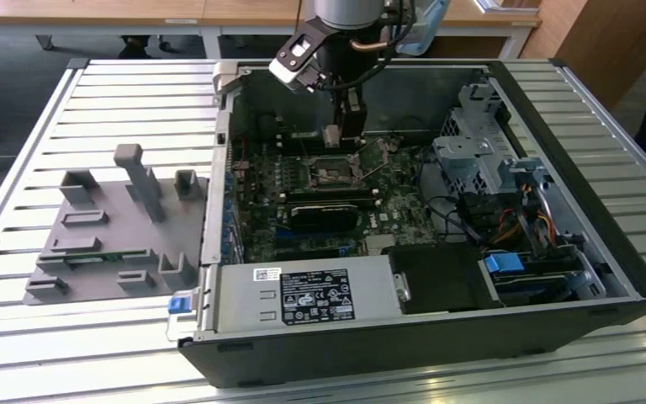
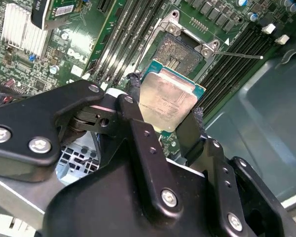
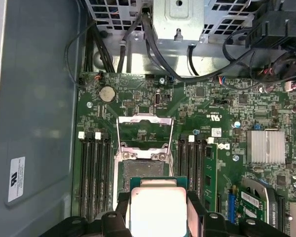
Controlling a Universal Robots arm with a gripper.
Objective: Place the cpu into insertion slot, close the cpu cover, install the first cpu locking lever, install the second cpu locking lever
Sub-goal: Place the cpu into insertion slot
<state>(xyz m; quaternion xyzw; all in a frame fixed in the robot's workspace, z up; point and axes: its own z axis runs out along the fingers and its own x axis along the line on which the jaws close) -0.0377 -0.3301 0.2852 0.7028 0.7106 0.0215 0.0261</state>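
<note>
Second wrist view shows the claw [image 2: 165, 101] closed on the cpu [image 2: 171, 94], pinching its opposite edges and holding it just beside the bare insertion slot [image 2: 181, 51] on the green motherboard [image 2: 81, 37]. First wrist view shows the cpu cover [image 3: 145, 129] swung open past the slot.

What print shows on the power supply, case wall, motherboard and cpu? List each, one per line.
Power supply label: too small to read.
Case wall sticker: too small to read.
Motherboard sticker: too small to read.
cpu top plate: no legible marking.
</note>
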